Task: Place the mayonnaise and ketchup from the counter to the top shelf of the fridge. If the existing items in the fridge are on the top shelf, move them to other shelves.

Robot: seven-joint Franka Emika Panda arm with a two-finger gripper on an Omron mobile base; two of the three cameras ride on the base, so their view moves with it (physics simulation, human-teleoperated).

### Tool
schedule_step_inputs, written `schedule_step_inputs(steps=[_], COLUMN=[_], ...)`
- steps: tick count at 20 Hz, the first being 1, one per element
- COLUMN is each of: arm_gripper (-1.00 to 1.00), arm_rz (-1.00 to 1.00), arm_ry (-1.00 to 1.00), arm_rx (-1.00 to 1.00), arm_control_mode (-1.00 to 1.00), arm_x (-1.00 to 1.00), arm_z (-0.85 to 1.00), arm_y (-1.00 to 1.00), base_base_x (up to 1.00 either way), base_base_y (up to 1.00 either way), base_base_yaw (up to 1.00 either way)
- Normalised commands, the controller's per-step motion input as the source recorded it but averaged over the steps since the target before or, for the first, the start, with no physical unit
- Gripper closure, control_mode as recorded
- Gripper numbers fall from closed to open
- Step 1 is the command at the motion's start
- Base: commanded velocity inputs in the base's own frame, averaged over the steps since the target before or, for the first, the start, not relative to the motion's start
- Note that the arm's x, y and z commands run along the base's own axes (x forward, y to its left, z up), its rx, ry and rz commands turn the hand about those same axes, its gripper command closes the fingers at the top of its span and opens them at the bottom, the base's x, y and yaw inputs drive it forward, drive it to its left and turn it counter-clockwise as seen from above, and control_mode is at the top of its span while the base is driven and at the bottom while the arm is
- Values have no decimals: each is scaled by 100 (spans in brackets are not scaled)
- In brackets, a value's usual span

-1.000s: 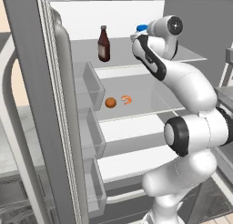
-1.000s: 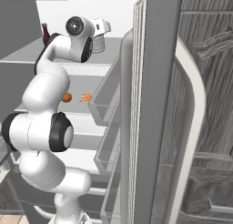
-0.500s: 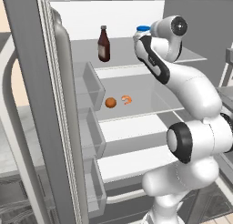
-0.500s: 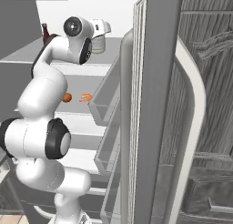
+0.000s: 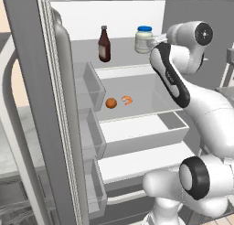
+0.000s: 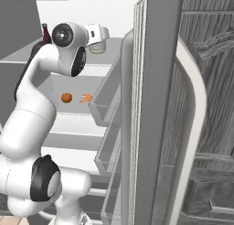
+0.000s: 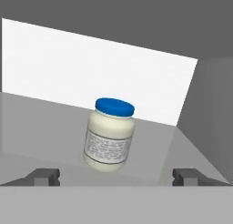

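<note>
We see the mayonnaise (image 7: 109, 135) upright on the fridge's top shelf (image 5: 123, 59), right of the ketchup (image 5: 104, 45), our gripper (image 7: 115, 176) before it, fingers (image 7: 44, 176) wide, holding nothing.

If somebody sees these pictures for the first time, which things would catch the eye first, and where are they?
The mayonnaise jar with its blue lid stands on the fridge's top shelf, just ahead of the open gripper, whose fingertips are apart from it. Left of it on that shelf stands the dark ketchup bottle. On the shelf below lie a small orange and a shrimp, side by side.
</note>
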Motion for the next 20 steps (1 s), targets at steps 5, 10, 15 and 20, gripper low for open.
schedule_step_inputs(steps=[5, 10, 15, 20], arm_gripper=[-100, -100, -100, -100], arm_rz=[13, 18, 10, 10], arm_ry=[-2, -2, -2, 0], arm_rx=[-1, -1, 0, 0], arm_control_mode=[-100, -100, -100, -100], arm_x=[-100, -100, -100, -100], arm_z=[37, 39, 21, -6], arm_y=[29, 22, 0, 2], base_base_x=[0, 0, 0, 0], base_base_y=[0, 0, 0, 0], base_base_yaw=[0, 0, 0, 0])
